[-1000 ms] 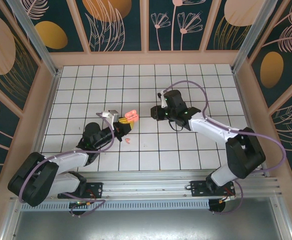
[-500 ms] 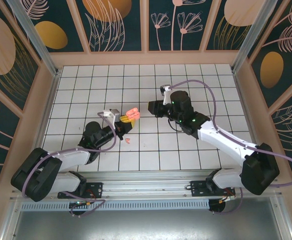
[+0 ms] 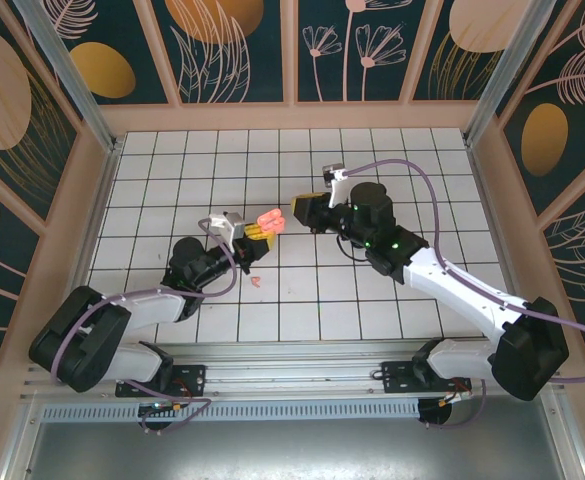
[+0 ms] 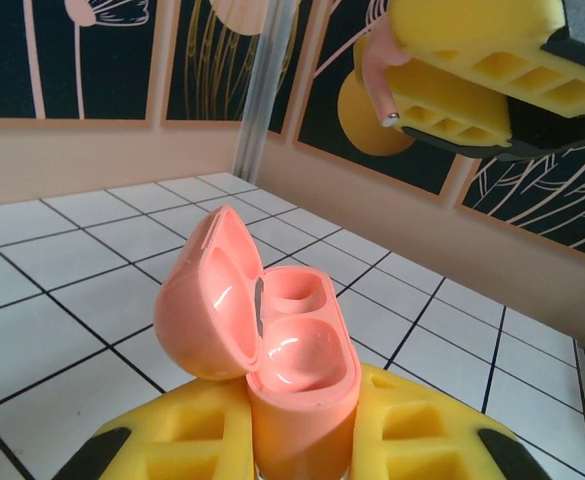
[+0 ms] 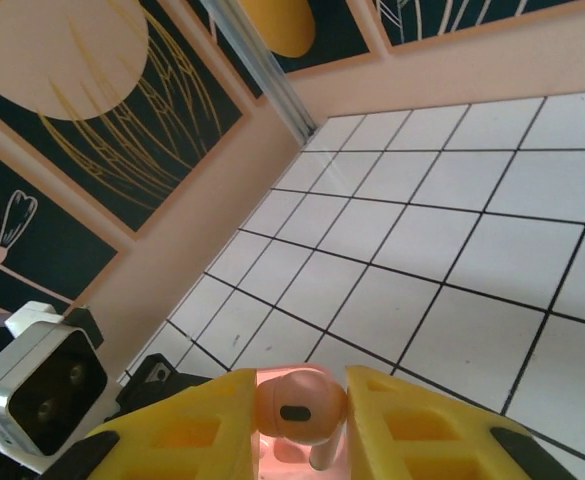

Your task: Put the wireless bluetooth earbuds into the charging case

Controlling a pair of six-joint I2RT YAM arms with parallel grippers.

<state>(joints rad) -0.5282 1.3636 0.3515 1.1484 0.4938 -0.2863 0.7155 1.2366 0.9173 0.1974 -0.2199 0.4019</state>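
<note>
Overhead view of a white tiled counter with two robot arms reaching toward its middle. The left jaws are closed on a pink charging case [image 3: 269,222], holding it above the counter just left of centre. In the left wrist view the case [image 4: 272,350] stands upright between yellow pads [image 4: 427,445], its lid swung open to the left and two glossy wells facing up. The right jaws, also yellow-padded, grip a pink earbud [image 3: 294,208] just beside the case, close but not touching it. From the left wrist the earbud [image 4: 377,75] hangs above and beyond the open case, its stem pointing down. The right wrist view shows the earbud [image 5: 297,405] pinched between the pads. A second pink earbud [image 3: 259,281] lies on the counter nearer the near edge, below the case.
</note>
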